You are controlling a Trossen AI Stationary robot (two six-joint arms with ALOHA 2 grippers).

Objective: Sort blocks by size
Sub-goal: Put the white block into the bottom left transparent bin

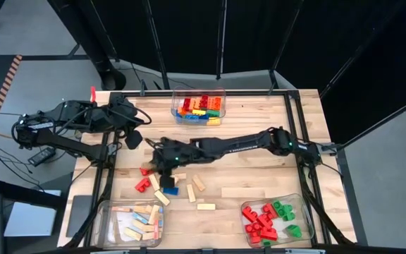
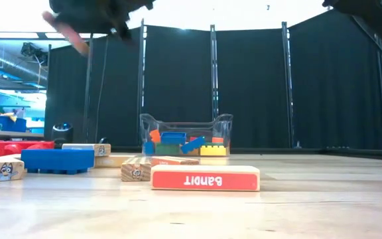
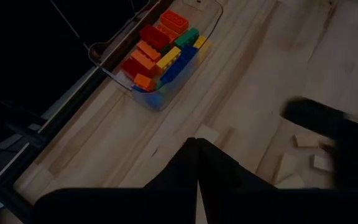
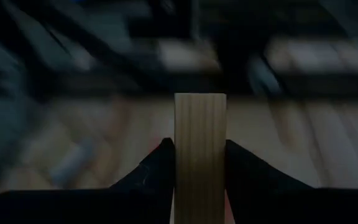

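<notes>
right gripper (image 4: pixel 197 168) clenched on wooden bar (image 4: pixel 200 149), its lower end hidden; surroundings blurred

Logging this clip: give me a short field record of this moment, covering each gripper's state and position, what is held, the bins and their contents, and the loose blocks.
right gripper: shut on a tan wooden bar, above the loose blocks at table centre-left
left gripper: shut, empty, parked at the table's far left
far bin: mixed coloured studded bricks
near-left bin: tan wooden bars
near-right bin: red and green bricks
loose blocks: red bricks, a blue brick and wooden bars between the near bins
sorting: not finished
</notes>
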